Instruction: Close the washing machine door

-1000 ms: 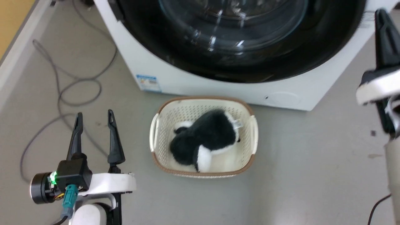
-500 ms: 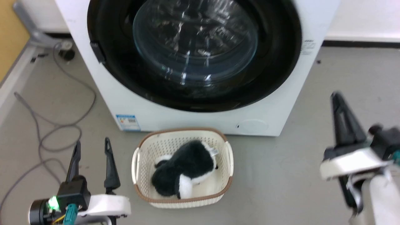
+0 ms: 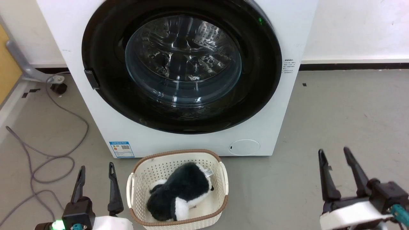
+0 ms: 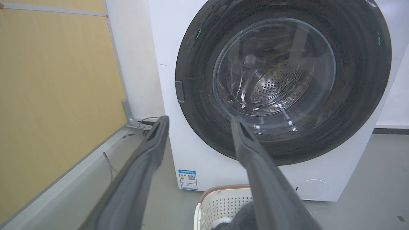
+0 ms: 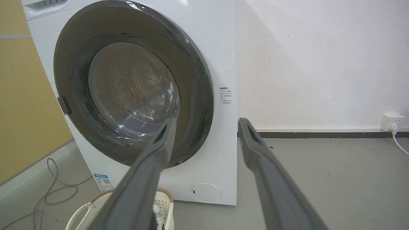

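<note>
Washing machine door (image 3: 182, 67) is seen seated flush against the washing machine (image 3: 191, 142) front, so closing is judged done with nothing left, while left end effector (image 3: 96, 166) and right end effector (image 3: 333, 150) are held spread, empty, well apart from it.

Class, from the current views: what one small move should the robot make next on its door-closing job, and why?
Probably just rest both arms, or at most give a light confirming push. The washing machine door looks flush against the washing machine, no gap visible, and the left claw and right claw hang open, clear of it.
</note>
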